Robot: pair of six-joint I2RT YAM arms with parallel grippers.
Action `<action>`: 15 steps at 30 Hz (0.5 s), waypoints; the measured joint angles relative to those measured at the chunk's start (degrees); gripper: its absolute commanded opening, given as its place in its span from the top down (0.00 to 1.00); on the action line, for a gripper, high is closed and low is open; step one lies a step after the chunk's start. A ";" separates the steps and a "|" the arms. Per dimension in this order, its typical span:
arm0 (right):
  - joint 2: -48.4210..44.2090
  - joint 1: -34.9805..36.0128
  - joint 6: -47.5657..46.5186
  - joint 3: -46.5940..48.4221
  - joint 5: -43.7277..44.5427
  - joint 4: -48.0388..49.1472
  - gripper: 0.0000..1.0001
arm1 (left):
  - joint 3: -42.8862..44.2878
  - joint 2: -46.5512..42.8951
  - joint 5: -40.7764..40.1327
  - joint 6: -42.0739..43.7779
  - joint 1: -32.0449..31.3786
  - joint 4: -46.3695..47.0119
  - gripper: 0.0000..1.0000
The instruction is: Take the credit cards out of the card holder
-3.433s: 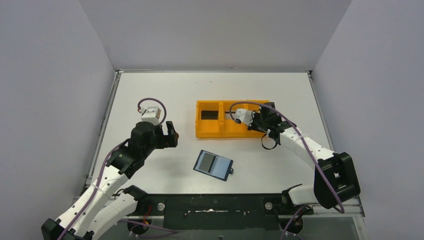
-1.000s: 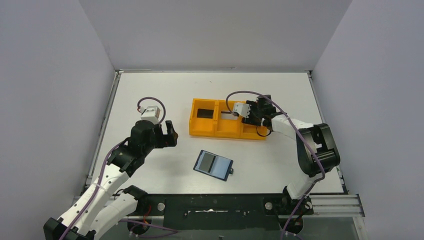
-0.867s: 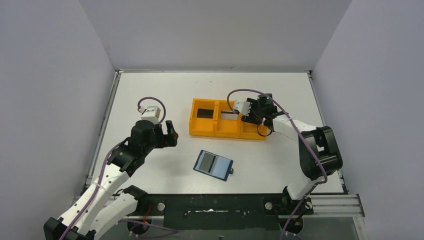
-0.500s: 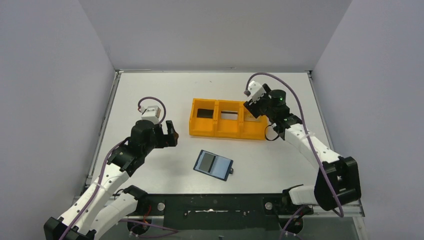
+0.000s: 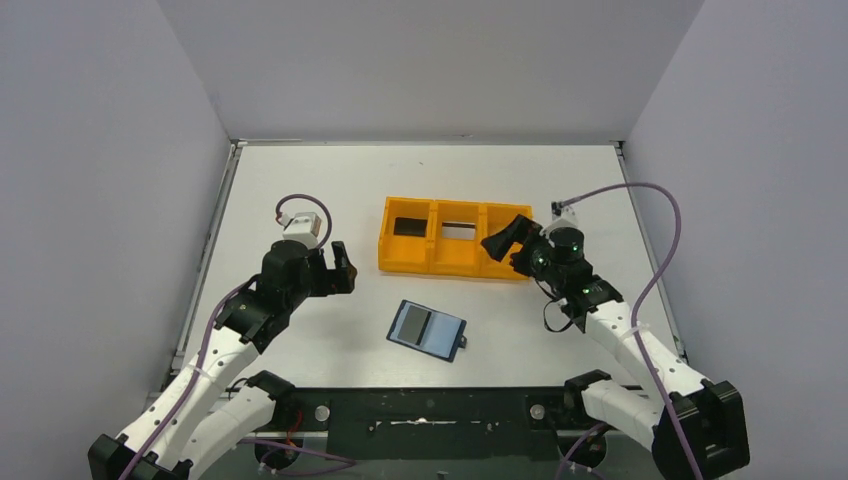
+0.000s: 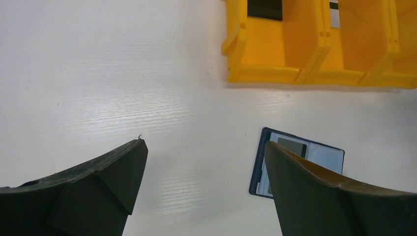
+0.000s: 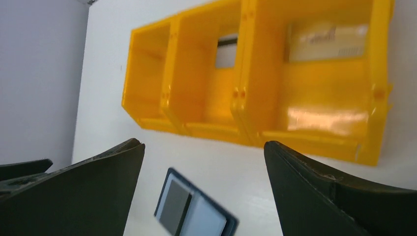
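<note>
1. Looking down from the top external view, the card holder (image 5: 427, 329) lies open and flat on the white surface (image 5: 300, 180), close to the near edge and between the two arms. A strip of surface separates it from the orange tray (image 5: 455, 264) on its far side. A small dark tab (image 5: 462, 344) juts from its near right corner. The tray's left compartment holds a dark card (image 5: 409, 227). The middle compartment holds a pale striped card (image 5: 459, 230). The left jaws hang left of the card holder, well apart from it. The right jaws hang at the tray's right end and cover part of the right compartment. Grey walls (image 5: 110, 150) bound the surface on the left, far and right sides. Broad surface lies beyond the tray and to its left.
2. Left wrist view: the left jaws are spread wide and grip nothing. The card holder shows between them, its right part hidden behind the right-hand finger (image 6: 344, 201). A grey rectangle sits on its left half; whether this is a card or a pocket cannot be told. The tray's near wall spans the upper right.
3. Right wrist view: the right jaws are spread wide and grip nothing. The tray fills the upper frame, and its right compartment holds a pale beige card (image 7: 324, 43) bearing print. The card holder appears blurred at bottom centre.
</note>
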 measured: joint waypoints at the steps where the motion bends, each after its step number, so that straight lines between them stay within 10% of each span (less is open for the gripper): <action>1: -0.57 -0.07 4.11 -3.30 -1.11 0.83 0.01 | -0.15 -0.07 0.00 0.00 0.02 -0.02 0.09; 15: 8.33 35.71 30.95 -5.88 19.15 0.90 0.46 | -0.59 0.96 1.11 0.02 0.02 0.22 0.20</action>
